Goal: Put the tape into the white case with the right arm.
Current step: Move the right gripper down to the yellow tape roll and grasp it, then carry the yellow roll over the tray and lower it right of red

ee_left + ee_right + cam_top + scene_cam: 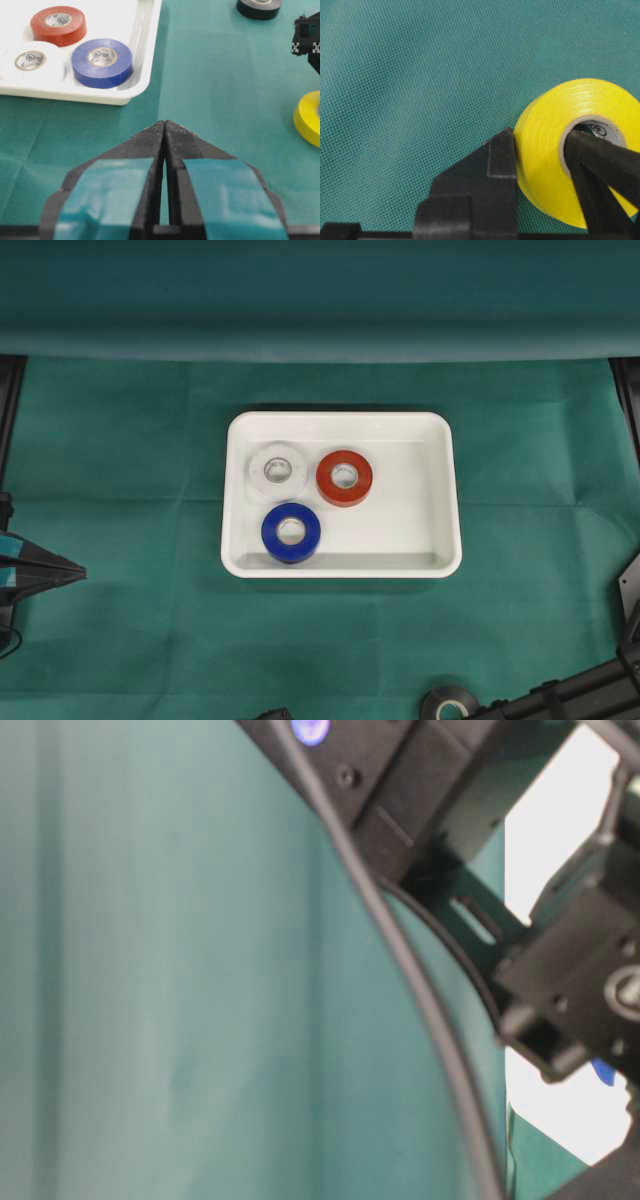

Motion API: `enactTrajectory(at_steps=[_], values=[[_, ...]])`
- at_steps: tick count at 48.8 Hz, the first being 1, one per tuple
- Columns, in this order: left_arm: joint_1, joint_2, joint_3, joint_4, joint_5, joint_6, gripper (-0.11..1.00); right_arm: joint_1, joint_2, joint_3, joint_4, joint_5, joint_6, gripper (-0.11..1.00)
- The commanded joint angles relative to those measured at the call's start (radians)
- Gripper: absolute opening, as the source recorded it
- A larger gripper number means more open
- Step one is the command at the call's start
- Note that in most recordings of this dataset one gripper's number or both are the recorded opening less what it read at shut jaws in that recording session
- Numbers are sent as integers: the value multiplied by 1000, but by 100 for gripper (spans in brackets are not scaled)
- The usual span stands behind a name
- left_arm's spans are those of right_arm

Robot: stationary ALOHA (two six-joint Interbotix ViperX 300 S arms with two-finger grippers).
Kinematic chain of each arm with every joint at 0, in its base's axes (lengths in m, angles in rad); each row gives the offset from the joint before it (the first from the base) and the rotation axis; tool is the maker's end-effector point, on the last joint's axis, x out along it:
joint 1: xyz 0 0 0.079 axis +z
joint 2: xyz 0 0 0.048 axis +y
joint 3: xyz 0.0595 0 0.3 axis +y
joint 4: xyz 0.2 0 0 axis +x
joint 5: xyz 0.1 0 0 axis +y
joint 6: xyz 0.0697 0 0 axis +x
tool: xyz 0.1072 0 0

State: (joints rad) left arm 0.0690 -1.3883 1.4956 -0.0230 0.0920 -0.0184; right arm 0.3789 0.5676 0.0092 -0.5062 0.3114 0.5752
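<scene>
A yellow tape roll (545, 150) lies on the green cloth. My right gripper (537, 137) is shut on its wall, one black finger (502, 150) against the outside and the other inside the core. The left wrist view catches the same yellow tape roll (310, 117) at its right edge. The white case (440, 490) sits mid-table and holds a white roll (277, 471), a red roll (344, 477) and a blue roll (291, 532). My left gripper (165, 124) rests shut and empty at the table's left edge, as the overhead view of this left gripper (75, 573) shows.
A black tape roll (450, 703) lies at the front edge beside the right arm (590, 685). Green cloth covers the whole table. The table-level view is partly filled by blurred black arm parts (580, 970).
</scene>
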Motion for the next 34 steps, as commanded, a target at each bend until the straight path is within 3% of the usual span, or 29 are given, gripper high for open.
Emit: enactTrajectory(at_steps=[1, 8, 24, 34], values=[[3, 9, -11, -2, -9, -2, 0, -3, -25, -25, -3, -11, 2, 3], [3, 9, -11, -3, -9, -2, 0, -3, -43, -26, -8, -15, -2, 3], [3, 9, -11, -3, -9, -2, 0, -3, -166, -31, -72, 55, -5, 3], [3, 9, -11, -3, -9, -2, 0, -3, -175, -31, -75, 100, -5, 3]])
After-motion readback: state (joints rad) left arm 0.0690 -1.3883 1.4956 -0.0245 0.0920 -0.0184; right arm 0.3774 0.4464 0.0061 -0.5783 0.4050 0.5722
